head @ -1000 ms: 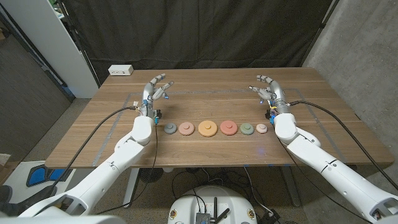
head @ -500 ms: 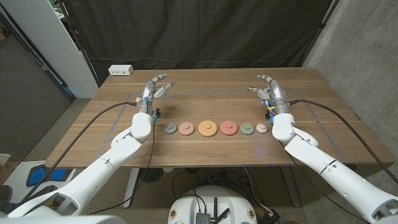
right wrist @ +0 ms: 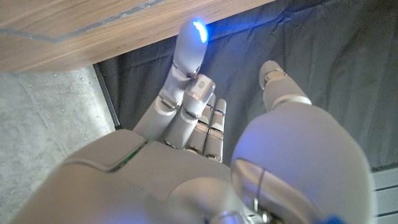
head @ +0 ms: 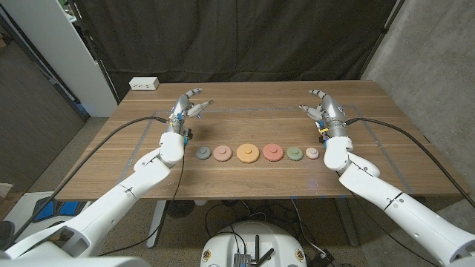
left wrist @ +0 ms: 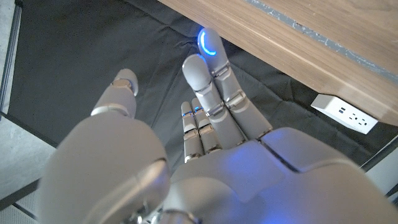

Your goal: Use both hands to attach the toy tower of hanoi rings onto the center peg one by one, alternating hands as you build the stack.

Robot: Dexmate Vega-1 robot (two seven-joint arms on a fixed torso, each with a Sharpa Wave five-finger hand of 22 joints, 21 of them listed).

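Several flat rings lie in a row across the table's middle: a grey ring [head: 202,153], a pink ring [head: 223,153], a large orange ring [head: 248,153], a red ring [head: 272,152], a green ring [head: 295,153] and a small beige ring [head: 312,153]. My left hand [head: 185,108] is raised behind the row's left end, fingers apart, holding nothing [left wrist: 211,124]. My right hand [head: 324,108] is raised behind the row's right end, likewise open [right wrist: 186,112]. No upright peg can be made out.
A white power strip [head: 144,84] sits at the table's far left edge. A dark curtain hangs behind the table. Black cables trail from both forearms over the table's sides. Blue tape lines mark the wooden table [head: 252,119].
Both hands have shifted slightly farther from me and the arms have moved a little inward. The rings have not moved.
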